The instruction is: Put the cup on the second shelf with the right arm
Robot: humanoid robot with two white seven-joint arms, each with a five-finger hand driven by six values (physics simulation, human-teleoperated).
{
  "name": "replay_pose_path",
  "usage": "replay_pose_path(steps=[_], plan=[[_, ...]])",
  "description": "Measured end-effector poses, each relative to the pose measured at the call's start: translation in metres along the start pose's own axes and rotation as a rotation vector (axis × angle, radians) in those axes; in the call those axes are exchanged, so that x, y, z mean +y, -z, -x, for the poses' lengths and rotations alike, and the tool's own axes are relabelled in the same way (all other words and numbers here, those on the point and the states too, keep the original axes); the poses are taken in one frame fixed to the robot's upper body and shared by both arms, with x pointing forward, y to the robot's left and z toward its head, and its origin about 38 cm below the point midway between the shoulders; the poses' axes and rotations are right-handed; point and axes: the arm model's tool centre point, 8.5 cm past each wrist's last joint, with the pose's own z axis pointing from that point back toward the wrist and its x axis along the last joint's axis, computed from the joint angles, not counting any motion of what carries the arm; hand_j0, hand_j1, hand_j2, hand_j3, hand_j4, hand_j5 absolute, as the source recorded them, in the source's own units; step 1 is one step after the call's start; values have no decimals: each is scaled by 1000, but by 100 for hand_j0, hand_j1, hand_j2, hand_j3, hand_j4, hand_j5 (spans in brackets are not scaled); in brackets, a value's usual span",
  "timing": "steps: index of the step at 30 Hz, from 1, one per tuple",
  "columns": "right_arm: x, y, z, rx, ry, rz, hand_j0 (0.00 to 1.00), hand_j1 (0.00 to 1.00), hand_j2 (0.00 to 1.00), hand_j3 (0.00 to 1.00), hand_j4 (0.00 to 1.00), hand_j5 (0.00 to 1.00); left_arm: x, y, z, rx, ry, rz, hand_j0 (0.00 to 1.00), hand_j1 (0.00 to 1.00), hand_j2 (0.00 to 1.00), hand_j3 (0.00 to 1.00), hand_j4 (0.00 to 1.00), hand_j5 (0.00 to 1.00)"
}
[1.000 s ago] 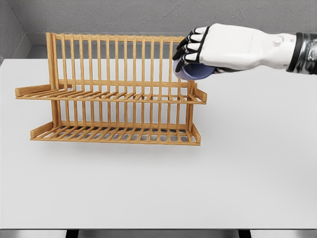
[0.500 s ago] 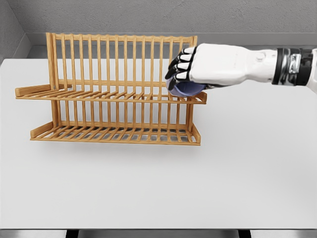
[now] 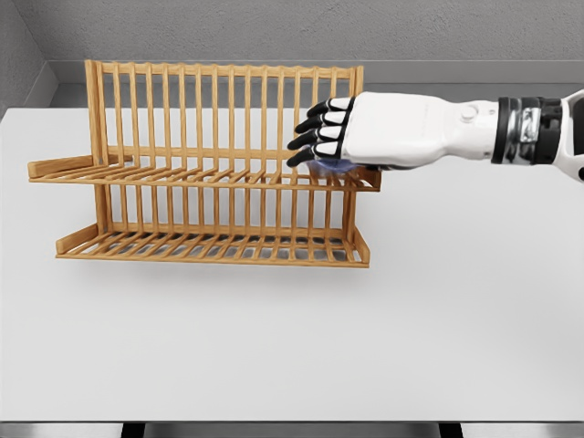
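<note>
The right hand (image 3: 365,132) is reaching in from the right edge of the frame, palm down, over the right end of the wooden rack (image 3: 205,173); its dark fingers (image 3: 315,137) are extending leftward, looking loosened rather than clenched, though whether they are gripping anything I cannot tell; the blue cup (image 3: 330,165) is showing only as a sliver beneath the palm, resting on or just above the upper shelf (image 3: 182,176), upper middle of the frame, presumably so it settles onto the slats; the white worktop (image 3: 292,347) is carrying the rack; the left arm is not showing.
</note>
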Motion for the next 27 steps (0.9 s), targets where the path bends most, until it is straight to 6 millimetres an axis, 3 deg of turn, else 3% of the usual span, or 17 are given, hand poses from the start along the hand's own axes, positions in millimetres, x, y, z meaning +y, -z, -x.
replay_pose_path(steps=[9,14,17,20,22,24,27], plan=[[-26,-18,10,52,-54,43,100,100,100,100,100,100,0,0,0,0,0,0,100,100,100,100,100,100],[-43,-61,24,168,-88,77,100,100,100,100,100,100,0,0,0,0,0,0,100,100,100,100,100,100],[-10,-95,26,253,-15,40,100,100,100,100,100,100,0,0,0,0,0,0,100,100,100,100,100,100],[0,-119,27,309,7,17,100,100,100,100,100,100,0,0,0,0,0,0,100,100,100,100,100,100],[11,-125,26,322,32,1,100,100,100,100,100,100,0,0,0,0,0,0,100,100,100,100,100,100],[42,-127,19,323,105,-26,100,100,100,100,100,100,0,0,0,0,0,0,100,100,100,100,100,100],[57,-126,14,323,149,-16,100,100,100,100,100,100,0,0,0,0,0,0,100,100,100,100,100,100]])
